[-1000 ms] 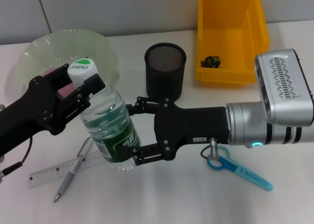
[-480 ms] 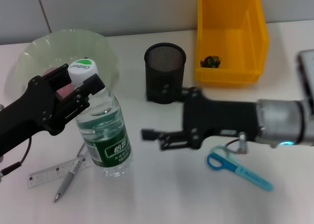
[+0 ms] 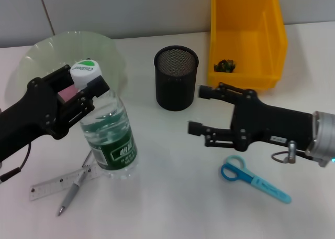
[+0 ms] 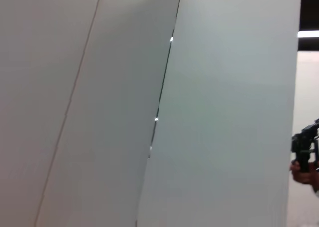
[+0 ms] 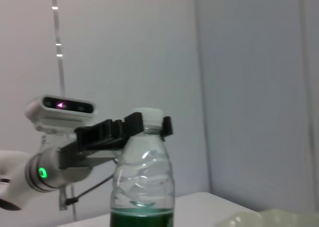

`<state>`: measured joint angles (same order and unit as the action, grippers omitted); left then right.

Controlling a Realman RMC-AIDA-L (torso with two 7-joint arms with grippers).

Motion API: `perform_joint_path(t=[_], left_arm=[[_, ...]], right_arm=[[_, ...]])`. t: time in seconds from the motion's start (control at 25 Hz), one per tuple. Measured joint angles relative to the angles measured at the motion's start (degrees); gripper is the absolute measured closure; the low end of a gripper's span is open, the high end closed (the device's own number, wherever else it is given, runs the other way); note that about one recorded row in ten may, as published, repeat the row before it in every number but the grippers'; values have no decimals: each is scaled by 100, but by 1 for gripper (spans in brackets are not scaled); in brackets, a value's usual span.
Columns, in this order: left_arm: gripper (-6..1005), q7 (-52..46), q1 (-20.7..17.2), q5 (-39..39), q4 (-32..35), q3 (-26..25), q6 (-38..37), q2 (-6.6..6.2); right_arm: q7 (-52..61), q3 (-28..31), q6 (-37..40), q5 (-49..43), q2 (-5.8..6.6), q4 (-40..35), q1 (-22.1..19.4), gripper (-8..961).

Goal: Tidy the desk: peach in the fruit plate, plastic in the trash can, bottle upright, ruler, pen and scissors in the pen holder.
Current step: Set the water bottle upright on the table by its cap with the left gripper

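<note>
A clear bottle (image 3: 108, 140) with a green label and white cap (image 3: 85, 72) hangs above the white desk. It also shows in the right wrist view (image 5: 142, 187). My left gripper (image 3: 84, 83) is shut on its cap and neck. My right gripper (image 3: 197, 110) is open and empty, to the right of the bottle and in front of the black mesh pen holder (image 3: 176, 77). Blue scissors (image 3: 254, 179) lie below the right arm. A clear ruler (image 3: 55, 183) and a grey pen (image 3: 74, 187) lie at the bottle's left foot. The peach is partly hidden.
A pale green fruit plate (image 3: 52, 47) sits at the back left, behind my left arm. A yellow bin (image 3: 246, 34) at the back right holds a small dark crumpled piece (image 3: 226, 66). The left wrist view shows mostly a wall.
My right gripper has drawn back from the bottle's body to the right. The bottle now hangs in the air, still held at the cap by my left gripper.
</note>
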<state>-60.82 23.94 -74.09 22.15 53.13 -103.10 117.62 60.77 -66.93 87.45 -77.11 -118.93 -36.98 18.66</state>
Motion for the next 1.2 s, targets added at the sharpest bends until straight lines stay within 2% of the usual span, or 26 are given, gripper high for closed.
perform_joint_path(t=[0.12, 0.44, 0.88, 1.2], left_arm=[[554, 267, -18, 22, 1, -6, 153, -6], [554, 705, -91, 16, 9, -151, 479, -32], [555, 1245, -318, -7, 6, -744, 754, -87], [555, 1719, -363, 22, -20, -836, 1176, 23]], right_arm=[[-19, 198, -9, -42, 0, 102, -109, 114], [-22, 290, -10, -59, 8, 152, -206, 114], [3, 295, -35, -59, 25, 217, -160, 114], [22, 295, -50, -59, 28, 218, -125, 115]])
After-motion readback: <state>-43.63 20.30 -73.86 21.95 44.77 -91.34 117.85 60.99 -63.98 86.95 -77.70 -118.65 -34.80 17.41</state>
